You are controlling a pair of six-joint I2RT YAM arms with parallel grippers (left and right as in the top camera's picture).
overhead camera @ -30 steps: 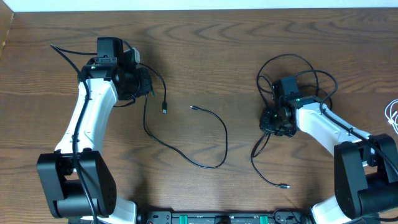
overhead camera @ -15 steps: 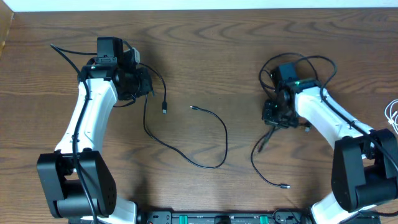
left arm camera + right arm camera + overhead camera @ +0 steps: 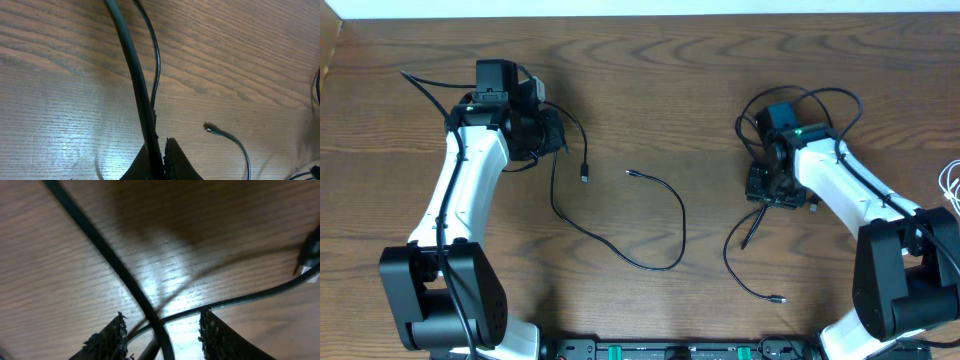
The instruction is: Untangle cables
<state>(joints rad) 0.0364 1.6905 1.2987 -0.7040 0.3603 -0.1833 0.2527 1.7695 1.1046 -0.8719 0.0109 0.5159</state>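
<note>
The left claw (image 3: 161, 155) pinches the thin black plug-ended cord (image 3: 683, 228), probably anchoring its run across the brown wooden counter (image 3: 670, 80), while the right claw (image 3: 162, 330) stands spread around a second black cord (image 3: 100, 245), seemingly to free it; the thin white cord (image 3: 950, 185) lies at the right edge.

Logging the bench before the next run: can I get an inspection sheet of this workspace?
Surface: wooden table, brown grain.
Job's things: black cord curves across mid-table; second black cord trails below the right tool; white cord at the right edge, partly cut off.
Clutter: nothing seen.
Tools: left tool shut on the black cord; right tool open, a cord running between its fingers.
Cables: arm wires loop above the right wrist.
Surroundings: pale strip beyond the far edge.
</note>
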